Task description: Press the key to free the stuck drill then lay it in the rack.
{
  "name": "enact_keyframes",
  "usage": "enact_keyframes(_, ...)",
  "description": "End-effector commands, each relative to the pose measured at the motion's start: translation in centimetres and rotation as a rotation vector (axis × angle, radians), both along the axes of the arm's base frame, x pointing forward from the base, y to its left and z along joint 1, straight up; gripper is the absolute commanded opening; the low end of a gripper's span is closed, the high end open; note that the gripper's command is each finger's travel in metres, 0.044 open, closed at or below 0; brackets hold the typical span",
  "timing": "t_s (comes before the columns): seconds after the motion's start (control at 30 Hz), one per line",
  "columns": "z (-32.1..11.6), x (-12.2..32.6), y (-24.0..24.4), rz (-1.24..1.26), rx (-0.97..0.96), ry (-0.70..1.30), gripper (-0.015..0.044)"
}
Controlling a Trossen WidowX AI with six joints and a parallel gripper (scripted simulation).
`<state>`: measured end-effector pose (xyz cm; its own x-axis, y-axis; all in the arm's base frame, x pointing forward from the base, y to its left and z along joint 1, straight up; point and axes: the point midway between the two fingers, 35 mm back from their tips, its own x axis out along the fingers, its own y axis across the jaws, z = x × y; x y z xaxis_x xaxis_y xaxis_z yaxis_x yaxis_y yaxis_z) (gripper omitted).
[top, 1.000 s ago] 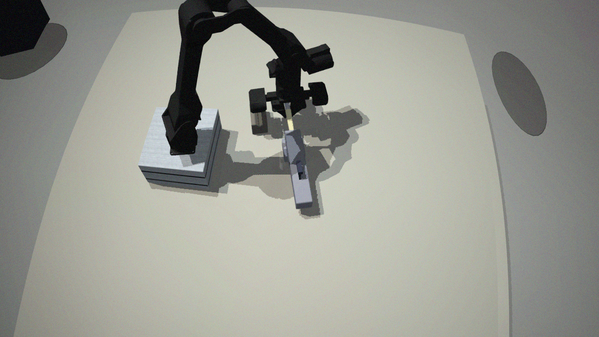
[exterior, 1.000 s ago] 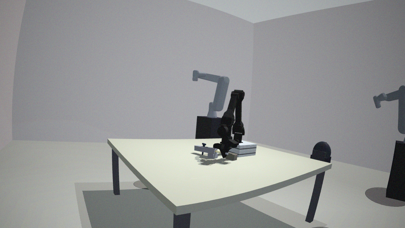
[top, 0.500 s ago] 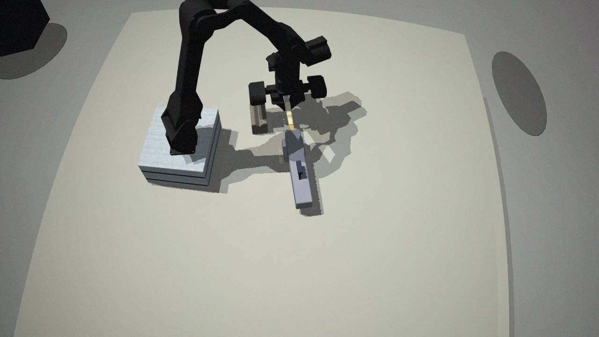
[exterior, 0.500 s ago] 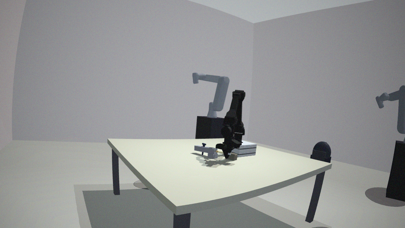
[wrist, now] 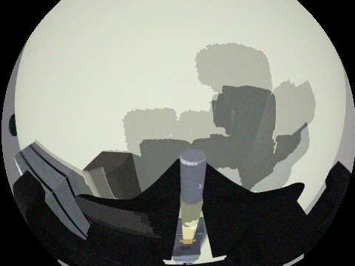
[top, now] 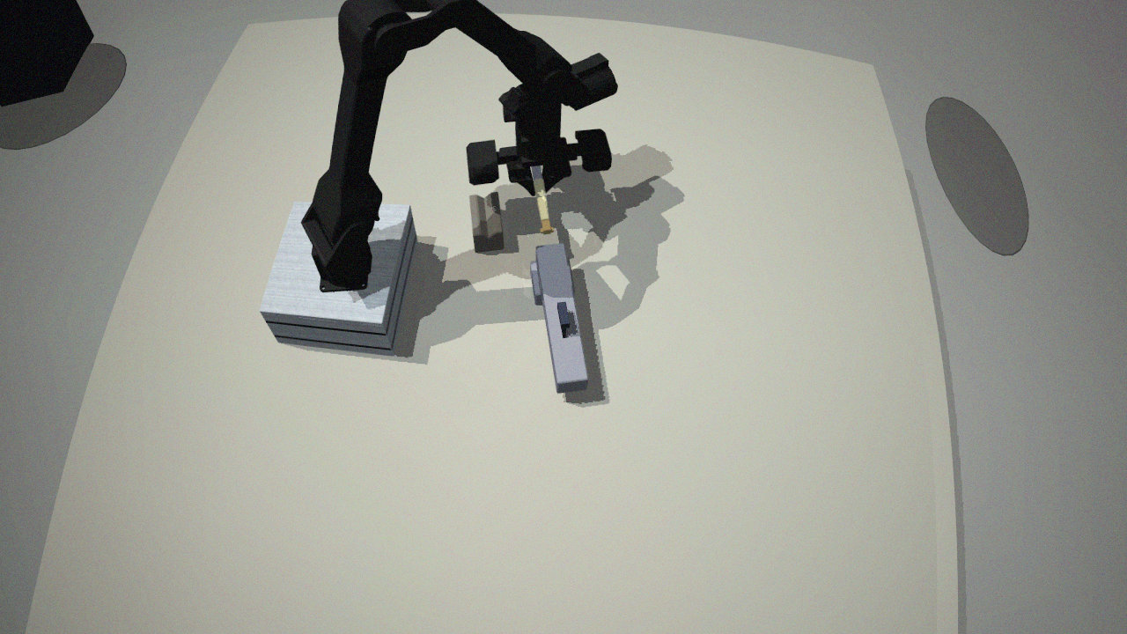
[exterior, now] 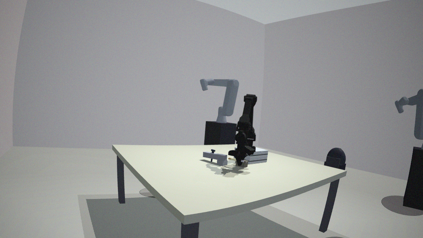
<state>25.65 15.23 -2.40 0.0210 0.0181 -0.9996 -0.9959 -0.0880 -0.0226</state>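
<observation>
Drill point(top: 541, 202) point(exterior: 231, 158) point(wrist: 192, 181): out of the grey holder point(top: 555, 271) point(exterior: 221, 159) point(wrist: 186, 255), tip just clear of its near end, no contact visible in the top view. My gripper point(top: 539, 182) point(exterior: 240, 161) point(wrist: 188, 164) is clamped on the drill's grey shank; the yellow part points back toward the holder. Current step, by my judgement: extraction done or nearly so, transfer to rack next. Key point(top: 565, 317) point(exterior: 212, 151) stands in the holder; whether it is fully down, I can't tell. Rack, prob. the brown grooved block point(top: 487, 224) point(exterior: 243, 163) point(wrist: 111, 177), sits beside the drill, groove unoccupied. Next: confirm tip clearance, lift approx. above block height, shift over, align shank w/ groove, lower, then release. Caution: a low sideways move may knock the block.
</observation>
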Motion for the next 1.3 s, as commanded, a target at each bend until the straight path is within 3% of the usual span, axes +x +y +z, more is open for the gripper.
enact_keyframes(0.0,0.2,0.1,0.2,-0.006,0.001,0.0,0.0)
enact_keyframes(1.27,1.3,-0.3,-0.3,-0.006,0.001,0.001,0.0)
